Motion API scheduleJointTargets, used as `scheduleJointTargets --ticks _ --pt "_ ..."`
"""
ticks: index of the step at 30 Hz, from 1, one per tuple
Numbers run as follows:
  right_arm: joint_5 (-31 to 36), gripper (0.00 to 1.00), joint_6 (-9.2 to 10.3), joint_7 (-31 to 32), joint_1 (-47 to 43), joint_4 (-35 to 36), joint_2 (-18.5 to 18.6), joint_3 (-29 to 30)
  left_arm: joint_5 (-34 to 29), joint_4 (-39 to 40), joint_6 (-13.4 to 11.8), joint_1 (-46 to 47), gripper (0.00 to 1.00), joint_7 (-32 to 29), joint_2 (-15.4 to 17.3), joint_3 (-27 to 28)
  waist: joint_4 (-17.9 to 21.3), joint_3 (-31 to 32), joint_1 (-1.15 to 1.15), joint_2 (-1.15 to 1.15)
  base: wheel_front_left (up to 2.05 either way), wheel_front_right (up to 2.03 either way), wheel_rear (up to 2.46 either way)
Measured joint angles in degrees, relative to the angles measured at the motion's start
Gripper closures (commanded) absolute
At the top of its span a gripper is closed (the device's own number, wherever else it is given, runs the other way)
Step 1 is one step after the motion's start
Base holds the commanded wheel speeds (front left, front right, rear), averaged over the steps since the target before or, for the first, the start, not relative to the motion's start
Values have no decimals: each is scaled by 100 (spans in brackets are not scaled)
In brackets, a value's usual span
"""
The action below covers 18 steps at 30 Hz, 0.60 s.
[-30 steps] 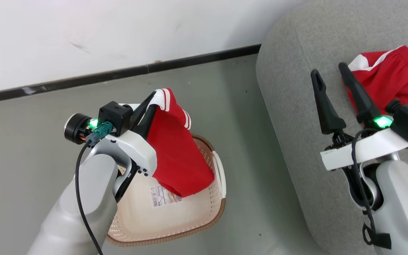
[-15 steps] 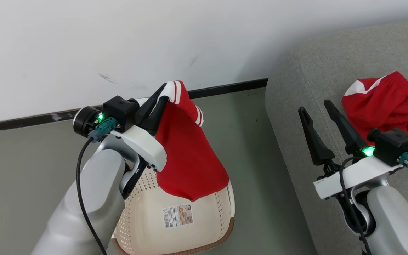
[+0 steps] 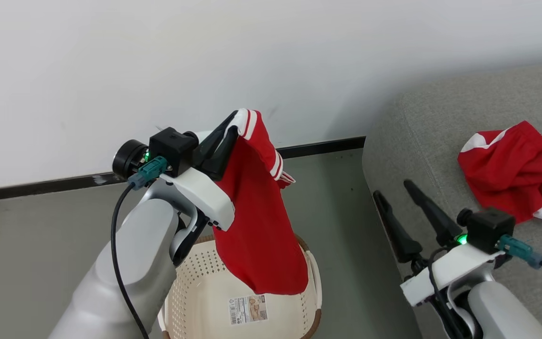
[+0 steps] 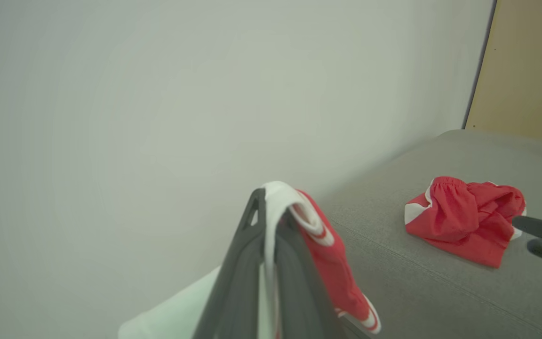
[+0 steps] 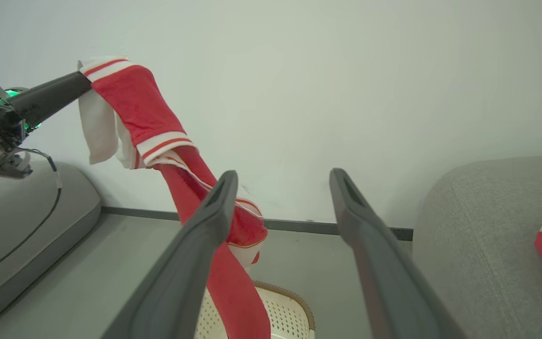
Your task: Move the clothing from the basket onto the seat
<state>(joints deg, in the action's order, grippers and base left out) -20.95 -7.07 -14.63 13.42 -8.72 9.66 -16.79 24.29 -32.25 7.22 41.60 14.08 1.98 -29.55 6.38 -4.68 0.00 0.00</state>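
Left of centre in the head view, my left gripper (image 3: 227, 128) is raised in front of the white wall (image 3: 111, 70), its jaws pressed together on the striped white cuff of a soft red sportswear garment (image 3: 259, 235). That piece hangs straight down from the pinch, its lowest fold over the cream-white perforated plastic laundry basket (image 3: 195, 275) at the bottom of the frame. Whether the tip brushes the rim, I can't tell.

Over on the right side, the large grey fabric sofa seat (image 3: 421, 122) carries the second red garment with white panels (image 3: 511, 174), crumpled in a heap and lying free. My right gripper (image 3: 392, 189) sits at the lower right beside the seat's edge, jaws spread wide, nothing between them.

By my reckoning that's one garment delivered and one lifted out. What's left is the carry across to the seat and the release.

The basket floor I can see shows just a printed label (image 3: 247, 309). The near part is cut off by the bottom edge and my own forearm (image 3: 125, 282) hides the left part, so I won't swear nothing else is in there. In the left wrist view the pinch is blurred up close, and I can't make out how much fabric is caught. The seat runs off the right edge.
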Motion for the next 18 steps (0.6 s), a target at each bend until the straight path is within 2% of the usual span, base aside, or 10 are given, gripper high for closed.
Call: scheduleJointTargets --ticks 7,9,18 --pt "-134 0 0 0 -47 -218 -9 -633 56 134 0 24 100 -147 -13 -164 -127 133 0 0 0 0 0" --pt "-144 0 0 0 -53 -390 -32 -978 91 192 0 48 100 -225 -15 -243 -201 174 0 0 0 0 0" --pt "-194 0 0 1 60 -1002 -70 -1694 249 381 0 150 100 -376 -19 -441 -416 232 0 0 0 0 0"
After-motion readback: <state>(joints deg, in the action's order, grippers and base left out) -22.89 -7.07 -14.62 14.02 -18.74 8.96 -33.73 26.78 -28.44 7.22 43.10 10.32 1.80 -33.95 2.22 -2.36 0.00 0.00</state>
